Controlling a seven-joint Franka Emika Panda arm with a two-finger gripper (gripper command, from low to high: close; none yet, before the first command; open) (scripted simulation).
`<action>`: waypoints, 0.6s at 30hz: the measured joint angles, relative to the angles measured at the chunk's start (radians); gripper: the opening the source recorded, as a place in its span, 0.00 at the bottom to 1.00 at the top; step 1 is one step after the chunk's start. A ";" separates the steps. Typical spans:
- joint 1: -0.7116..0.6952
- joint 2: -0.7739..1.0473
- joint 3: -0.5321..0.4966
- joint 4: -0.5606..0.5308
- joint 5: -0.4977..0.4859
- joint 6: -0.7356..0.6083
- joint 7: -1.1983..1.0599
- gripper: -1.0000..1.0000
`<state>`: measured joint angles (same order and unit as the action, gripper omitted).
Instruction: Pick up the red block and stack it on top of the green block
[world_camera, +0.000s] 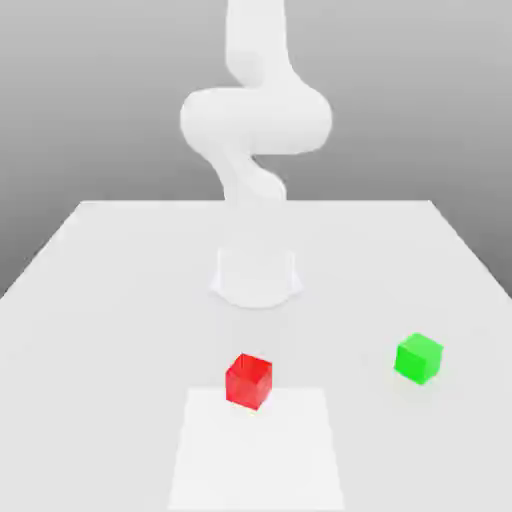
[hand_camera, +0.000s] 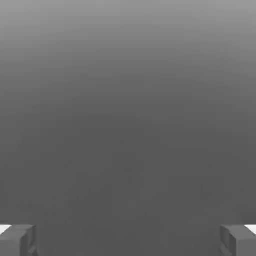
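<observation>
A pale white table (world_camera: 120, 260) stretched back to a plain grey backdrop. On its near part sat the red block (world_camera: 248, 380), touching the far edge of a slightly brighter white square patch (world_camera: 258, 450). The green block (world_camera: 418, 358) rested well apart from it, toward the exterior view's right and a little farther back. The white arm (world_camera: 255, 120) rose from its round base (world_camera: 256, 278) behind both blocks. The gripper (hand_camera: 128, 240) stood wide apart, its fingertips (hand_camera: 19, 240) holding nothing.

text: none readable | labels: none | brands: none | numbers: none | signs: none
</observation>
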<state>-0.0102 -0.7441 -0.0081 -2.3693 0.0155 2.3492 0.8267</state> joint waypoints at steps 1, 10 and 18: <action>-0.007 0.028 0.000 -0.033 0.010 0.023 0.011 0.50; -0.045 0.277 0.024 -0.331 0.049 0.236 0.151 0.50; -0.085 0.600 0.084 -0.596 0.035 0.499 0.334 0.50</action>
<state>-0.0956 -0.1442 0.0762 -2.9650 0.0501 2.8483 1.1607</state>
